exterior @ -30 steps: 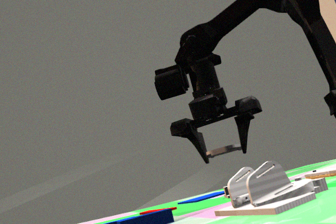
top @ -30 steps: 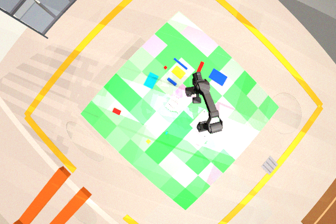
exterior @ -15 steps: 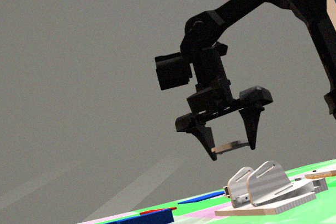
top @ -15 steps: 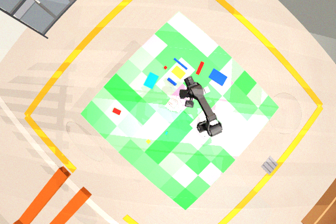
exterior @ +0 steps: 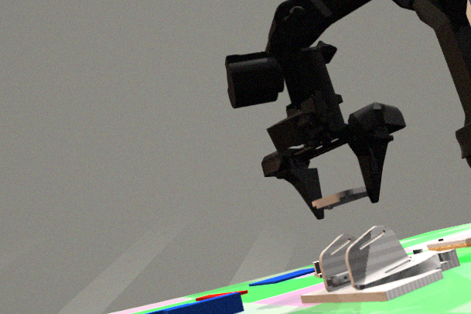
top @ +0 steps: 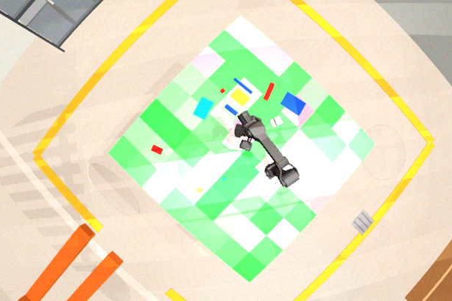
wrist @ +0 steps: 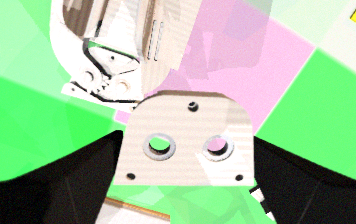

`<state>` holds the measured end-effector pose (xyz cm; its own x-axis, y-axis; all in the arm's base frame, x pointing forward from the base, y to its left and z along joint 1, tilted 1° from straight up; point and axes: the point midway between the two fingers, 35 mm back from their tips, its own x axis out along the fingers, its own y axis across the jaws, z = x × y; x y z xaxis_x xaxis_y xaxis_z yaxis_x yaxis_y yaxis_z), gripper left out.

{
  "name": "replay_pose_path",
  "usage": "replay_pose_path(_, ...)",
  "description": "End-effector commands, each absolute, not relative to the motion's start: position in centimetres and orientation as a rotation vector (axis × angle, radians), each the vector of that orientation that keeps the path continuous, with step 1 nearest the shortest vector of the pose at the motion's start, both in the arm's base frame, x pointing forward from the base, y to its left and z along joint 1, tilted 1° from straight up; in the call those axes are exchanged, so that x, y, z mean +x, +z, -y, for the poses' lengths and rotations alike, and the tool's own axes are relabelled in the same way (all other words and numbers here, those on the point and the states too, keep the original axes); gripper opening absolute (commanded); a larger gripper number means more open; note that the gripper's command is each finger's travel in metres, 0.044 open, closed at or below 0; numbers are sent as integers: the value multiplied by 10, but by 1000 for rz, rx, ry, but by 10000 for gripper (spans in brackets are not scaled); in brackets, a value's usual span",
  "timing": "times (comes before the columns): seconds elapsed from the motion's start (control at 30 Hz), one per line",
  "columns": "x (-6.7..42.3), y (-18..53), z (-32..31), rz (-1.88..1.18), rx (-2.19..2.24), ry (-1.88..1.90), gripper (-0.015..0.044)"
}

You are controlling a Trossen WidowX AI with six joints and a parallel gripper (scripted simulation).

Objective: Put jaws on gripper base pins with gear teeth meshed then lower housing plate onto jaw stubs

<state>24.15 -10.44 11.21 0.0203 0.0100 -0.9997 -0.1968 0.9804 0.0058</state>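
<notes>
My gripper (top: 243,138) (exterior: 347,209) (wrist: 184,138) is shut on the housing plate (exterior: 340,198) (wrist: 185,167), a pale rounded plate with two ringed holes and three small holes. It is held slightly tilted, clear above the gripper base (exterior: 414,284). Two pale slotted jaws stand at the base: one jaw (exterior: 383,255) nearer the exterior camera, the other jaw (exterior: 332,263) behind it. In the wrist view, gear teeth (wrist: 103,85) meet between two round stubs, just beyond the plate's upper left edge. Whether the jaws are fully seated on their pins cannot be told.
A blue block (top: 293,104), a red bar (top: 269,91), a yellow square (top: 240,97) and a cyan block (top: 202,108) lie on the green and white mat (top: 249,268). A small white piece (top: 276,121) with a dark stripe lies beside the arm.
</notes>
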Motion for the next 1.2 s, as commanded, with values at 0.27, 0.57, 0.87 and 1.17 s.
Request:
replay_pose_path(0.27, 244, 113, 65, -1543, -19, 36, 351)
replay_pose_path(0.57, 242, 112, 39, -1543, 69, -44, 351)
replay_pose_path(0.87, 242, 112, 39, -1543, 70, -46, 351)
replay_pose_path(1.17, 242, 112, 39, -1543, 73, -48, 351)
